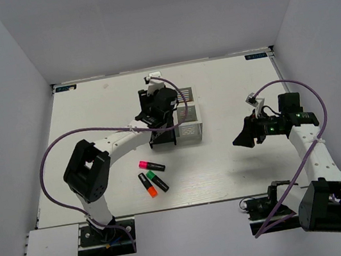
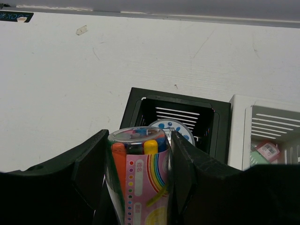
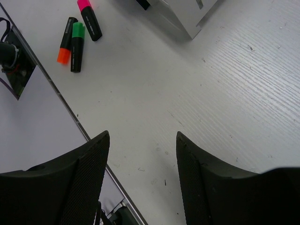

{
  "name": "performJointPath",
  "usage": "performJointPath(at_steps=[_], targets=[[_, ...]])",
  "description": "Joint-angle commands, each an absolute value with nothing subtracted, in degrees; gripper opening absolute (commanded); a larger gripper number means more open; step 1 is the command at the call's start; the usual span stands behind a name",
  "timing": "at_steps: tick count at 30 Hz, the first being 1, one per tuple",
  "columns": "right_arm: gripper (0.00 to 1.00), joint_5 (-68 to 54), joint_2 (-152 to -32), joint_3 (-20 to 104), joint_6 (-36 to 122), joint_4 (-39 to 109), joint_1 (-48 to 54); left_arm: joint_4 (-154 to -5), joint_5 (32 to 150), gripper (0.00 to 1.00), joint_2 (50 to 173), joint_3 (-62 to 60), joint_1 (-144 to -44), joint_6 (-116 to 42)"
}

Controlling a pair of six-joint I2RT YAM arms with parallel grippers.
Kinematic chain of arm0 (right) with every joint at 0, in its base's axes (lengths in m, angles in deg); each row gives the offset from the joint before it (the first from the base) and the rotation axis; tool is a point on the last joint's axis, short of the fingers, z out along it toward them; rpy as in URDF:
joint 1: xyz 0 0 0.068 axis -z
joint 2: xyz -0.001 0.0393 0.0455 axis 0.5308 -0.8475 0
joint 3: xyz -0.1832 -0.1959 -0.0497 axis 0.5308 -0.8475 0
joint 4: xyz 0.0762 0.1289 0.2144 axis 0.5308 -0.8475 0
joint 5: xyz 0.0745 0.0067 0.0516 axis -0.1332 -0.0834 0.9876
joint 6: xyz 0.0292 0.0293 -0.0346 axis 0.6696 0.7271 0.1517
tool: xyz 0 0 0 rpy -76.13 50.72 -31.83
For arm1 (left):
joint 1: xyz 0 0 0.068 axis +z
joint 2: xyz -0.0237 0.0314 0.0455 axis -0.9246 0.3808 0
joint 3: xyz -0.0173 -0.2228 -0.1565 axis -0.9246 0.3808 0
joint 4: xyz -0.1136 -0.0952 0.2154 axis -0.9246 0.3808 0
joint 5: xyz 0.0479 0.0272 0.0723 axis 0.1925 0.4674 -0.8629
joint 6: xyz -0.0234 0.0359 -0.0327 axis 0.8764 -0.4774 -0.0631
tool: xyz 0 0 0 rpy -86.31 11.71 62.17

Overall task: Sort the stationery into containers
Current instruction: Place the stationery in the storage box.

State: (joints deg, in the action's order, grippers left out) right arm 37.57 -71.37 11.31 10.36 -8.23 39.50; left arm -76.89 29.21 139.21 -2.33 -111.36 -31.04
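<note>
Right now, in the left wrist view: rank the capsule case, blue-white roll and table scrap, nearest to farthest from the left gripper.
1. capsule case, clamped in the left gripper.
2. blue-white roll, just ahead in the black bin.
3. table scrap, far upper left.

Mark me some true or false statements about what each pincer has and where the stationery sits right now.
1. The left pincer grips the pink capsule case. True.
2. The right pincer holds a highlighter. False: it is open and empty.
3. The blue-white roll sits inside the black bin. True.
4. The highlighters are already in a bin. False: all three lie on the table.
</note>
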Motion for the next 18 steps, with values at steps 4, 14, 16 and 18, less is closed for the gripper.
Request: performJointPath(at_steps=[4,14,16,18], targets=[[0.62,39.2,-71.4,12.7,9.9,-9.3,39.9,-78.0,27.2,0.59,134.7,-1.1,-112.4,-30.3],[0.62,39.4,-71.1,12.8,9.8,-9.7,40.1,-77.9,26.3,0.75,132.9,0.5,-113.9,-30.3],[0.62,39.5,-70.9,12.8,9.8,-10.3,40.3,-77.8,26.2,0.75,132.3,0.8,-114.2,-30.0],[0.62,39.5,-70.8,12.9,9.8,-9.9,40.4,-77.8,26.0,0.75,131.7,1.3,-114.5,-29.8]])
